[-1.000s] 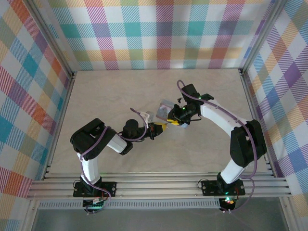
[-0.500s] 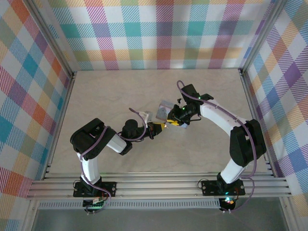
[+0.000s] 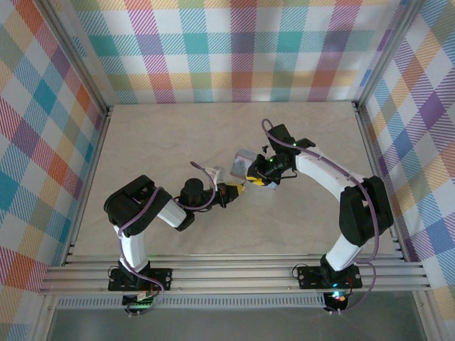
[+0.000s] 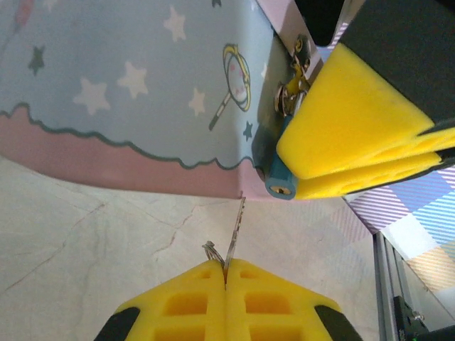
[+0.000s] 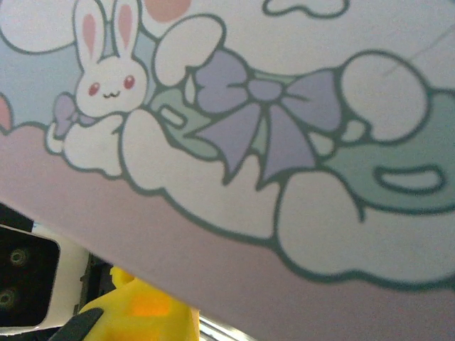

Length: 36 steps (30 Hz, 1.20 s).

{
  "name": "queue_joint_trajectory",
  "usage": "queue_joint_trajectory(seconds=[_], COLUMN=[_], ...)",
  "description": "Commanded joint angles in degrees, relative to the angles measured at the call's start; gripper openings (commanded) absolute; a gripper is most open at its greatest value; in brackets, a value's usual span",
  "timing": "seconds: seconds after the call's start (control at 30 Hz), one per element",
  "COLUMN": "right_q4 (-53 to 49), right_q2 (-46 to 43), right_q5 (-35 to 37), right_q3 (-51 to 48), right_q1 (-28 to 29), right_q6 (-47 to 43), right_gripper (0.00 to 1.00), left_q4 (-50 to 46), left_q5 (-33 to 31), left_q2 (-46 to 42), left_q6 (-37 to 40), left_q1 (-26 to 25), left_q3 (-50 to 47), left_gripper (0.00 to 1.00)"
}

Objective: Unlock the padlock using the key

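Left gripper (image 4: pixel 226 268): yellow pads pressed flat together, pinching the key (image 4: pixel 235 229) by its head. Only the thin blade shows, edge-on, pointing straight ahead from the fingertips. A loop of key ring (image 4: pixel 210 248) pokes out just left of it. The head itself is buried between the pads.

Ahead of the blade stands the wall of the tin box (image 4: pixel 128 92), pale blue with stars above a pink band. The blade's tip ends about level with its lower edge, over the table (image 4: pixel 78 249).

The padlock (image 4: pixel 279 183) sits ahead and to the right of the key's tip, near it but apart. We see a teal body and a yellowish round end. The rest is covered by the right gripper (image 4: pixel 293 170), whose yellow pads lie close together, clamped on it. A metal hasp (image 4: pixel 290 91) on the tin shows just beyond; we cannot make out whether the shackle passes through it.

Top external view: both grippers meet at the tin's near side, with padlock and key too small to pick out. Right wrist view: blurred bunny print, very close, and a yellow pad (image 5: pixel 138 312) cut off at the bottom edge, owner unclear.
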Motion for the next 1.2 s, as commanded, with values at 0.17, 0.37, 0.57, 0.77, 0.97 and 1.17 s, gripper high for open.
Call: queue_joint_trajectory(seconds=[0.17, 0.37, 0.57, 0.77, 0.97, 1.17], right_q4=[1.72, 1.94, 2.07, 1.92, 1.97, 2.27], right_q2=[-0.41, -0.41, -0.27, -0.28, -0.23, -0.14], right_q5=[-1.34, -1.34, -1.24, -1.17, -1.03, -1.6], right_q3=[-0.33, -0.77, -0.88, -1.04, -1.13, -1.03], right_q1=[-0.38, -0.38, -0.37, -0.37, -0.37, -0.32], right_q6=[0.97, 1.06, 0.97, 0.8, 0.71, 0.84], right_gripper=[0.0, 0.0, 0.0, 0.0, 0.0, 0.0], left_q4=[3.28, 3.28, 3.28, 3.28, 3.28, 3.28], left_q5=[-0.52, -0.65, -1.52, -1.92, -2.19, -1.68], left_q2=[-0.82, -0.94, -1.77, -2.11, -2.81, -2.15], left_q6=[-0.13, -0.52, -0.57, -0.63, -0.61, -0.88], left_q1=[-1.61, -2.01, -2.0, -1.97, -1.96, -2.15], left_q3=[0.51, 1.09, 0.82, 0.93, 0.64, 1.48], left_gripper=[0.0, 0.0, 0.0, 0.0, 0.0, 0.0])
